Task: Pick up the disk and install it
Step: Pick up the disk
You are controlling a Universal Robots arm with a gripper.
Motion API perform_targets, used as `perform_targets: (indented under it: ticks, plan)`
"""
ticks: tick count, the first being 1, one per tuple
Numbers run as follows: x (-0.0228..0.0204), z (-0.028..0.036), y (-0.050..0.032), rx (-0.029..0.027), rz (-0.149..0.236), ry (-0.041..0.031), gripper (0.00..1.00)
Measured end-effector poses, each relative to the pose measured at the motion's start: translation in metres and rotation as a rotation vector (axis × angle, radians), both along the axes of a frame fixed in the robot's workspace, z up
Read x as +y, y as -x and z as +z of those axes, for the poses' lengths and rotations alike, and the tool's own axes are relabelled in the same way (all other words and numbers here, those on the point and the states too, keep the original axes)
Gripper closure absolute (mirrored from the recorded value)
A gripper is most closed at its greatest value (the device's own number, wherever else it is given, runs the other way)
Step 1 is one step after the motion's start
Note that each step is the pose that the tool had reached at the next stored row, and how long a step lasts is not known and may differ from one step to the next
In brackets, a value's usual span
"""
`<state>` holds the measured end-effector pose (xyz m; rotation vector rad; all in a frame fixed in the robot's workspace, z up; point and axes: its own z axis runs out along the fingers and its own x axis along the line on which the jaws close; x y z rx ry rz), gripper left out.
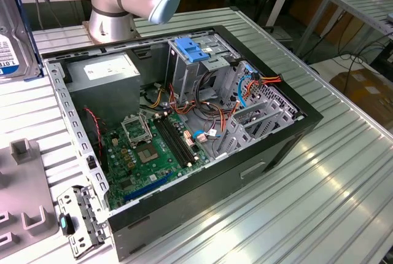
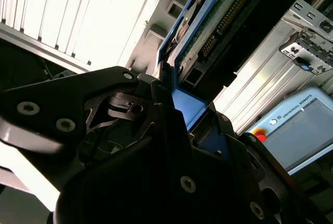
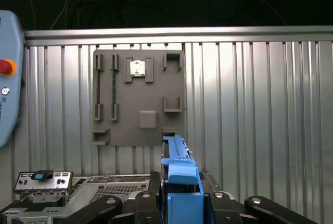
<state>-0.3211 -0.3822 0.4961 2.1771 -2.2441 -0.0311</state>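
I read the gripper [image 3: 180, 195] as clamped on the disk [image 3: 179, 164] — its black fingers [image 2: 151, 91] pinch the blue frame from both sides, and the disk stands on edge between them. In the exterior view the one disk sits at the far edge on the exterior view's left, apart from the open computer case [image 1: 307, 116]. The case holds one green circuit board [image 1: 153, 147], one grey power box [image 1: 101, 70] and one metal drive cage [image 1: 196, 61].
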Motion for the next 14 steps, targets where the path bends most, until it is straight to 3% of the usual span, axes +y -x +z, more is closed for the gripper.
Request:
perform_targets:
  ticks: [5, 14]
  plan:
    - [0.0000, 0.0000, -0.0160, 0.0001, 0.000, 0.0001, 0.63]
    - [0.0000, -0.0001, -0.0339, 0.0000, 0.000, 0.0002, 0.63]
